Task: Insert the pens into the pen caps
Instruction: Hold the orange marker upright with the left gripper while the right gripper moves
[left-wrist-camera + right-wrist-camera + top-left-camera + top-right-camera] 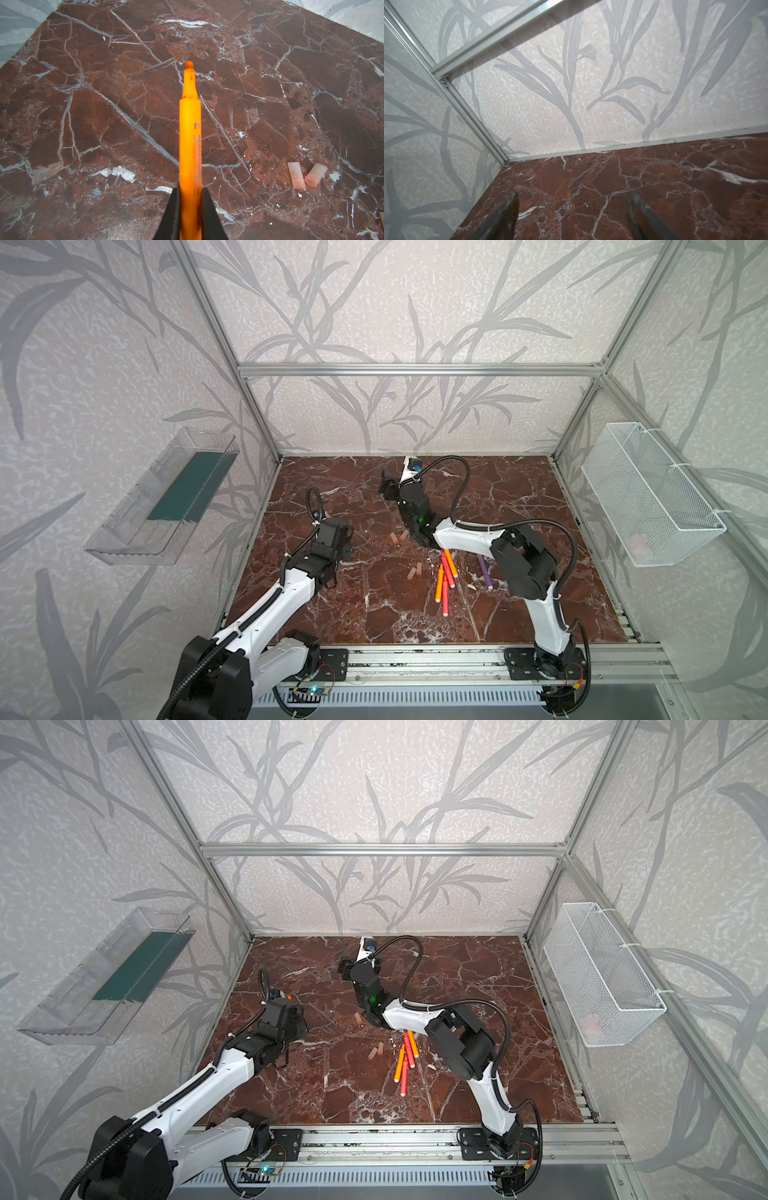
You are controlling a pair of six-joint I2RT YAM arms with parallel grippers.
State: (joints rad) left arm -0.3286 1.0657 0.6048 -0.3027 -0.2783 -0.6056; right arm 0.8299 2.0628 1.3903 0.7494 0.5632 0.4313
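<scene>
Left gripper (190, 192) has its jaws squeezed on the orange pen (190, 128). It grips the back half, so the bare nib pokes far out over the marble table (83, 124), left of centre. Right gripper (575, 216) hangs at the far middle, jaws wide apart with nothing between them, and it's aimed at the far wall, not at any cap. The far caps (296, 175) lie just right of the held pen, and one shows its open mouth. The near caps (412, 572) sit mid-table beside the loose pens (444, 578), with the purple pen (484, 571) further right. Here's the danger as I read it. These caps are small and round, so a slightly off-centre pinch could send one rolling or squirting away. With that long overhang, a push that isn't dead along the axis could swivel the pen in the jaws or jam the nib on the cap's rim. The right arm (465, 537) also hangs over the heap and could scatter it if it drops. It covers the pens' far ends and may hide more caps. In both top views the left fingers sit under their own wrist. Something pinkish in the wire basket (652, 493) on the right wall is too blurred to name.
</scene>
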